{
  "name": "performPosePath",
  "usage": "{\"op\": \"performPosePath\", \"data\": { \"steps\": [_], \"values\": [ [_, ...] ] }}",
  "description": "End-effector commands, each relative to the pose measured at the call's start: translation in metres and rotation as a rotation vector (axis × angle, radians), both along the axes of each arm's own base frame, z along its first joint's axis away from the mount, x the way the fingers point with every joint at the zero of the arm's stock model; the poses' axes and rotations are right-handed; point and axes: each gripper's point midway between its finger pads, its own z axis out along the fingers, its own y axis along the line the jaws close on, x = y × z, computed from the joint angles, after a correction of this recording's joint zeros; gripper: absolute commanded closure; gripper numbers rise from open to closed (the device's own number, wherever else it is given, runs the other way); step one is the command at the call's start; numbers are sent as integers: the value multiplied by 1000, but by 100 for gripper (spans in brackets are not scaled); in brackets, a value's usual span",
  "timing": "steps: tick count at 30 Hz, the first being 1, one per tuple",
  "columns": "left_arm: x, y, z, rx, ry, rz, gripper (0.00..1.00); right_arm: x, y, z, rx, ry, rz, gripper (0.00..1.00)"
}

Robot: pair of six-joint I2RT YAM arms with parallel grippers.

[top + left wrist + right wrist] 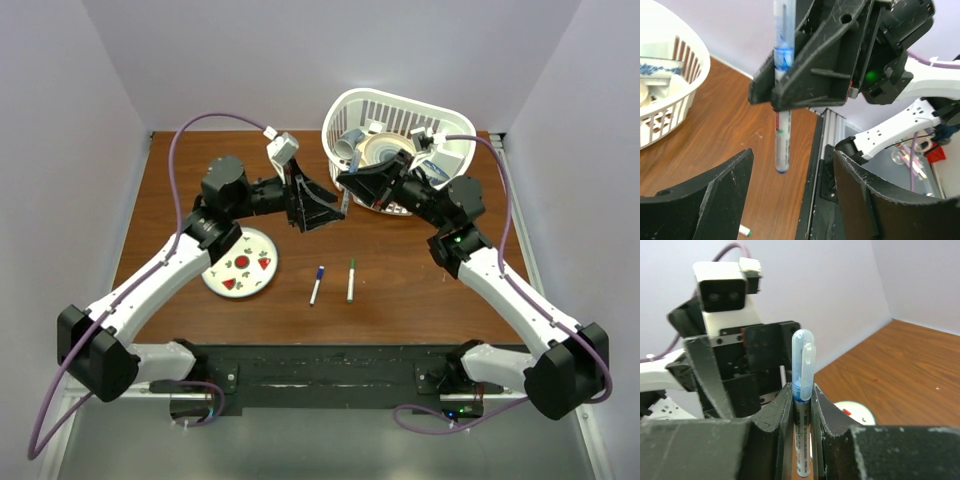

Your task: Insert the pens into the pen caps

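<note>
Where the arms met (mid-air, toward 12 o'clock): right pincer [802, 410] stood clenched on a blue-capped pen [802, 450]
Left pincer [790, 200]: released, jaws spread wide, clear of that pen
Table [420, 290]: blue-ended pen [317, 285] and green-ended pen [351, 280] lay side by side toward 6 o'clock
</note>
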Motion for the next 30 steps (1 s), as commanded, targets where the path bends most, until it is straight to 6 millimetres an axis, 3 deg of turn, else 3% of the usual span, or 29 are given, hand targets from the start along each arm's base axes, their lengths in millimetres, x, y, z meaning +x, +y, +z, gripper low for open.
{"op": "performPosePath", "data": {
  "steps": [1,5,8,13,14,15,17,18,21,23,24,26,28,30],
  "values": [
    [-10,-8,29,-122,-78,-107,32,-20,-1,24,76,-60,52,100],
    [-16,-14,37,-183,-51,-172,35,-24,4,19,73,-45,68,100],
    [-15,-23,32,-179,-35,-201,44,-25,5,20,83,-44,75,100],
    [-18,-34,27,-175,-23,-226,48,-28,7,20,92,-42,87,100],
    [-17,-35,27,-174,-29,-229,53,-29,6,20,94,-41,88,100],
    [-17,-36,27,-173,-29,-233,69,-29,6,20,95,-39,88,100],
    [-19,-37,29,-176,-27,-244,84,-31,6,19,96,-40,94,100],
    [-19,-37,32,-184,-34,-245,98,-32,6,19,93,-38,100,100],
    [-24,-37,37,-199,-39,-262,100,-37,7,16,86,-29,120,100],
    [-27,-36,37,-201,-46,-270,100,-38,7,15,77,-14,125,88],
    [-27,-36,37,-202,-50,-270,100,-36,7,10,63,13,123,66],
    [-32,-32,36,-202,-74,-273,100,-39,8,12,62,14,134,50],
    [-35,-30,35,-203,-97,-277,100,-40,8,13,62,26,142,26],
    [-38,-29,33,-201,-108,-287,100,-40,8,18,58,39,141,20]
  ]
}}
